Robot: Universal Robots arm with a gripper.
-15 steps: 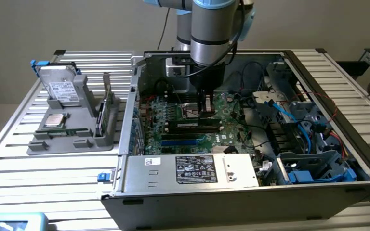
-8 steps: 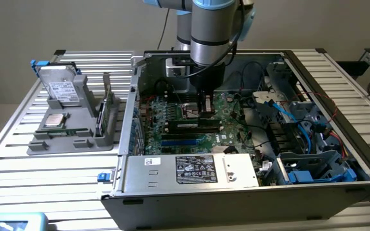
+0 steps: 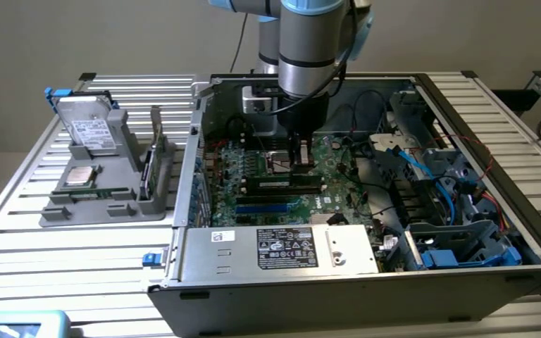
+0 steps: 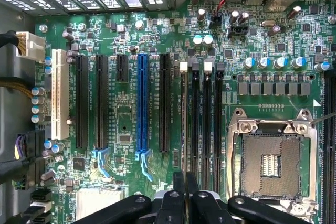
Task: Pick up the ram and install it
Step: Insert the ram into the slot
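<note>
Ram (image 3: pixel 287 184), where is it now?
— Right under your gripper (image 3: pixel 300 169), standing on edge along the memory slots (image 4: pixel 195 124) beside the empty processor socket (image 4: pixel 273 163), its lower edge lined up to meet a slot.
— And the grip?
— As I judge it, pinching the ram's top edge: the fingers (image 4: pixel 179 190) nearly meet, taken mid-length so you press evenly on both ends.
— Is it seated?
— You can't tell from here; the end clips are too small to read. The tray (image 3: pixel 92 210) outside the case (image 3: pixel 346 292) holds the drive (image 3: pixel 90 130), out of your arm's way.
</note>
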